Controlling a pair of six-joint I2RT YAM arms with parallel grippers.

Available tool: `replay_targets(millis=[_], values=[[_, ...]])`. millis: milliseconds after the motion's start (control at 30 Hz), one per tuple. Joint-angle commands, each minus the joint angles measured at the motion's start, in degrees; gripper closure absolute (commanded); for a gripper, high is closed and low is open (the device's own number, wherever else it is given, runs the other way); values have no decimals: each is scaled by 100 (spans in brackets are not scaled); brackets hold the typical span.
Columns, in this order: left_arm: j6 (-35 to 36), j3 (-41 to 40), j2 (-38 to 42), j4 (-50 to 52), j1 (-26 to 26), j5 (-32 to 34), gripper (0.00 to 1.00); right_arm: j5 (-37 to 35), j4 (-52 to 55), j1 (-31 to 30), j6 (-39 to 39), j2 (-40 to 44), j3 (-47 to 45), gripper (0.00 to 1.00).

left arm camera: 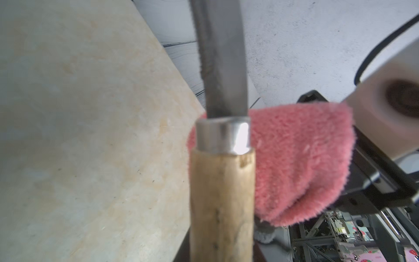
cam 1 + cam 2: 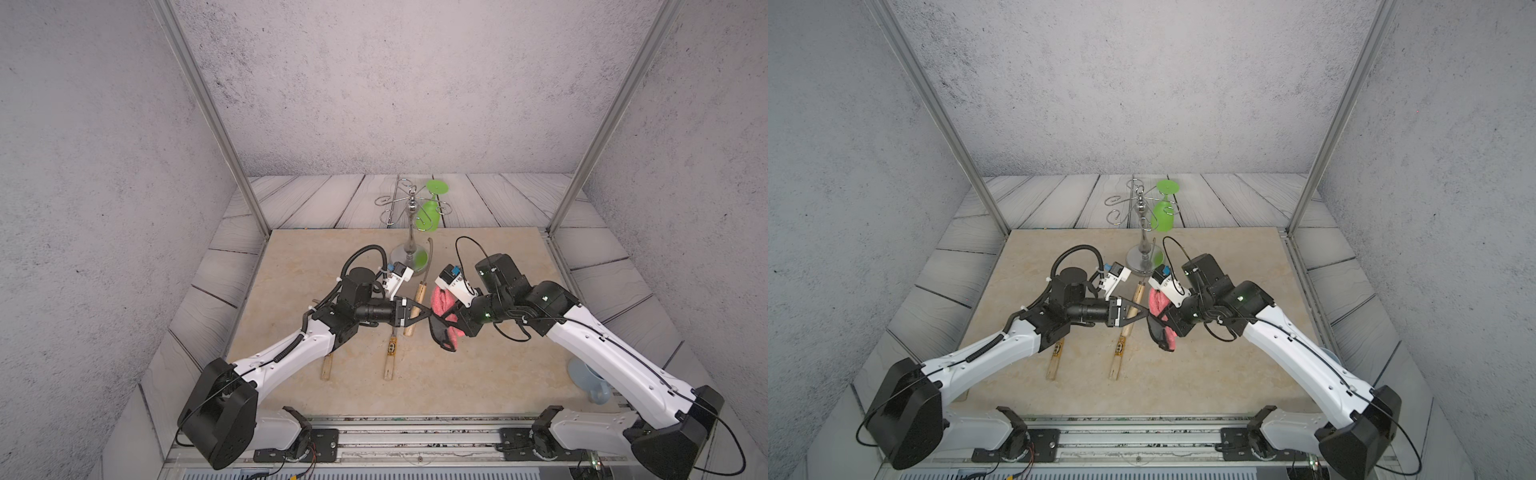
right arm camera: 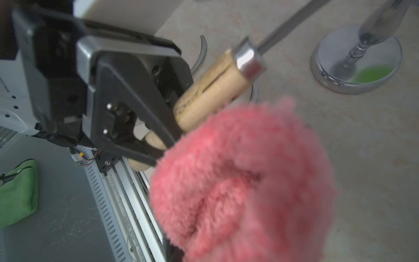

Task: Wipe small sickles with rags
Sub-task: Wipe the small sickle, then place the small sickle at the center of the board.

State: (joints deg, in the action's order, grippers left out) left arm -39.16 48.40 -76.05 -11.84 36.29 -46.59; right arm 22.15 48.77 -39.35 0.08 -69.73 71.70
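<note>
Left gripper [image 2: 428, 311]: clamped on the wooden handle of one sickle [image 2: 419, 291], whose blade points toward the stand [image 2: 409, 232].
Right gripper [image 2: 449, 318]: clenched on the pink rag [image 2: 439, 301].
Rag position: bunched just beside the held handle, near its metal collar; contact cannot be told.
Second sickle [image 2: 390, 359], third sickle [image 2: 327, 368]: flat on the table [image 2: 498, 332], partly under the left arm.

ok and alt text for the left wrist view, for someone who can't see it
A sickle fills the centre, close up: pale wooden handle, shiny metal collar, dark blade running out of frame. A pink terry rag shows behind the collar, contact unclear; a beige tabletop lies beyond.
</note>
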Motion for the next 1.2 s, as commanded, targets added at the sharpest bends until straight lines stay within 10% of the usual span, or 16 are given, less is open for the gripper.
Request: replay_targets(millis=[0, 300, 667, 1167], values=[[341, 159, 143, 287, -117, 576, 100, -134, 294, -60, 290, 343, -145, 90], [1026, -42, 109, 1254, 644, 1225, 100, -1995, 630, 664, 1681, 407, -294, 91], [1684, 559, -1132, 1720, 1029, 2038, 100, -1803, 543, 1614, 2001, 328, -537, 89], [2245, 3499, -4092, 2903, 960, 2264, 100, -1426, 335, 2138, 1900, 184, -909, 87]])
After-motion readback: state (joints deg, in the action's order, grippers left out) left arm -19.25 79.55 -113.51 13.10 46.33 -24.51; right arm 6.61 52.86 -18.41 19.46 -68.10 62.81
